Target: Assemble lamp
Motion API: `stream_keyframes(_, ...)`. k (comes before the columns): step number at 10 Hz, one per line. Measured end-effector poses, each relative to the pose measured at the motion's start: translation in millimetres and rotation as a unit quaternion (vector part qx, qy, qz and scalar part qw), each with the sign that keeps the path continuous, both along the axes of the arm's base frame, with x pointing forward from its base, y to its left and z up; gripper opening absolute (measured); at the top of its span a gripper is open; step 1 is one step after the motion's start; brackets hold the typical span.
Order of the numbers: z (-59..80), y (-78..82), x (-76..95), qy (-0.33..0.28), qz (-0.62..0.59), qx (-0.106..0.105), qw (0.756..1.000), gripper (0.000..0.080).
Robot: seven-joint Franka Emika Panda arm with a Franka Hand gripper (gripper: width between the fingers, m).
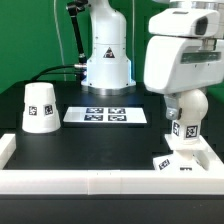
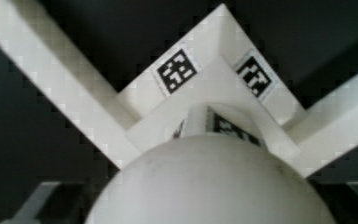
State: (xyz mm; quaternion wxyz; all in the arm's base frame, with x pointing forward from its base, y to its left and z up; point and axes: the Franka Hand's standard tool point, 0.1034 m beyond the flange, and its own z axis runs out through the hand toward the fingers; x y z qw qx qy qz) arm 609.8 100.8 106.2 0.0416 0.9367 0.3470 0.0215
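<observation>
A round white plastic bulb [image 1: 190, 105] is pinched by the tool [image 1: 187, 118] directly above the stepped square white base [image 1: 181, 160], near a corner of the black worktop [image 1: 95, 145]. Bulb seating appears in hand; twisting is judged next. The white cone shade [image 1: 38, 106] is left well apart.

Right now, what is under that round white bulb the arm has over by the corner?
Under the bulb sits the stepped square base, tagged, tucked into the corner of the white rails. The bulb covers the base's middle, so whether its neck is seated there cannot be seen.

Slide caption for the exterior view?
Gripper holds bulb above base; shade waits apart.
</observation>
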Motion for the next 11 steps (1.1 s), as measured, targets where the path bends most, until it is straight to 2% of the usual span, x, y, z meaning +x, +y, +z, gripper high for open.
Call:
stream_keyframes(6, -0.4, -0.1, -0.2, -0.009, -0.149, 0.011, 0.989, 0.0576)
stream_keyframes(8, -0.3, -1.9, 0.1, -0.017, -0.276, 0.032, 0.96, 0.0576)
stream_keyframes(11, -0.4, -2.2, -0.8, -0.019, -0.415, 0.044, 0.908, 0.0576)
